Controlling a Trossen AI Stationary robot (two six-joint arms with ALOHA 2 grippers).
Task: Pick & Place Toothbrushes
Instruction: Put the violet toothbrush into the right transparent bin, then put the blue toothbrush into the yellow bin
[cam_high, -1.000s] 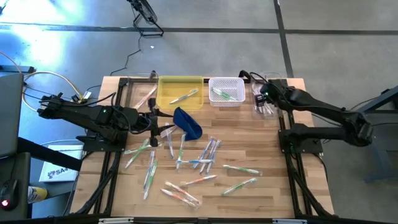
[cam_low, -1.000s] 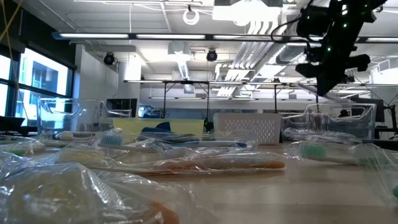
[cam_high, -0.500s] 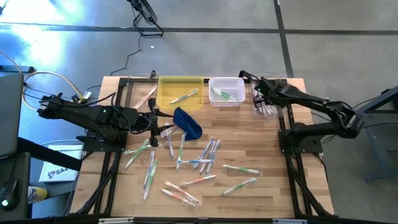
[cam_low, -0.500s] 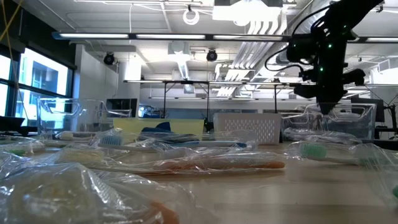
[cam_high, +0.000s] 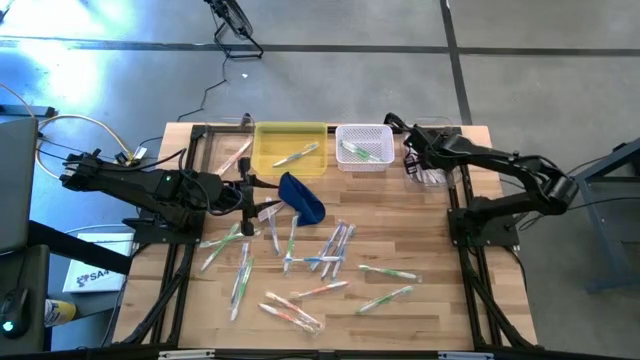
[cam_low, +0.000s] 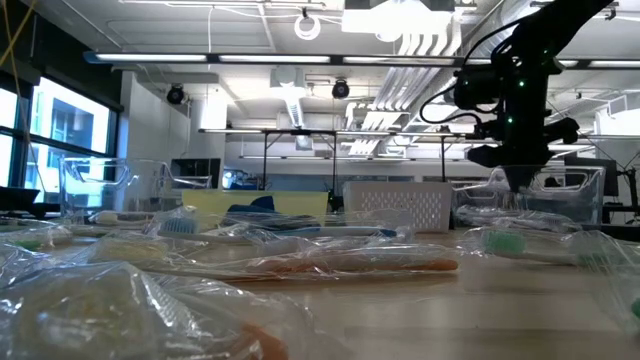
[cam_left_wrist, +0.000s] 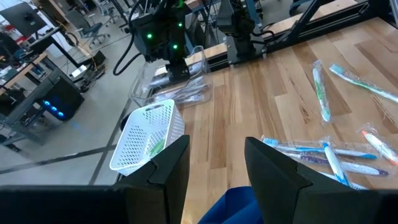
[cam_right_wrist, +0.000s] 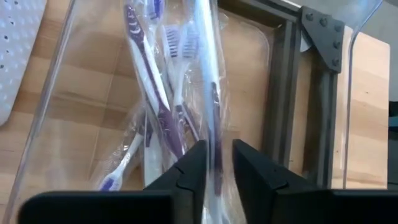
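Straddling a toothbrush (cam_right_wrist: 210, 106): right end effector (cam_right_wrist: 216, 163) (parted)

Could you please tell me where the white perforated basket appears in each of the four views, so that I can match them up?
High view: white basket at the table's far edge, right of the yellow tray.
Low view: white perforated wall, centre background.
Left wrist view: lower left, tilted in the picture.
Right wrist view: only a perforated edge, upper left.
Shared landmark: the clear bin of toothbrushes beside it.

About 20 toothbrushes (cam_high: 322, 262), 4 bins (cam_high: 290, 148), 1 pouch (cam_high: 303, 197).
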